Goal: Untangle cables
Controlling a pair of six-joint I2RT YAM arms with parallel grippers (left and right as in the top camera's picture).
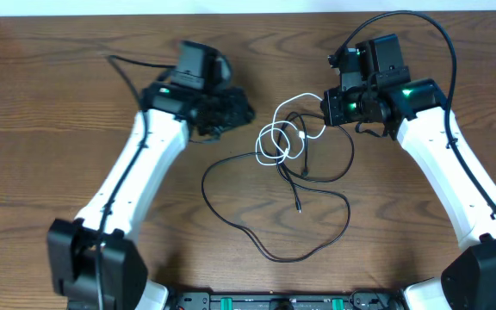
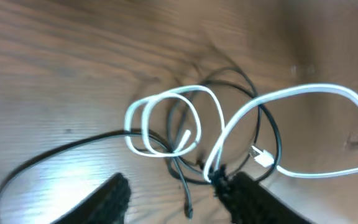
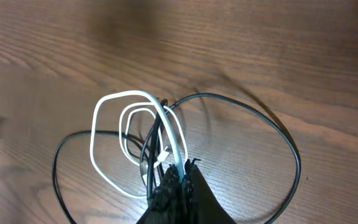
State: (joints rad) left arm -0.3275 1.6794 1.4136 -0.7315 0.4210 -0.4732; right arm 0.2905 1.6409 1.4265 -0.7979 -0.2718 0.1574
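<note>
The thin white cord (image 1: 273, 142) lay in small loops at the middle of the overhead frame. One strand ran up and to the right into the right gripper (image 3: 180, 177), whose fingers were pinched together on it. The long thin black cable (image 2: 73, 144) threaded through those loops, then spread in a wide ring toward the bottom centre over the brown wooden table (image 1: 58, 69). The left gripper (image 2: 182, 182), jaws spread wide and holding nothing, hung just left of the loops with the knot straight ahead of it. I judged that the free left arm was best placed to take the black strand, pulling left, away from the held white end
</note>
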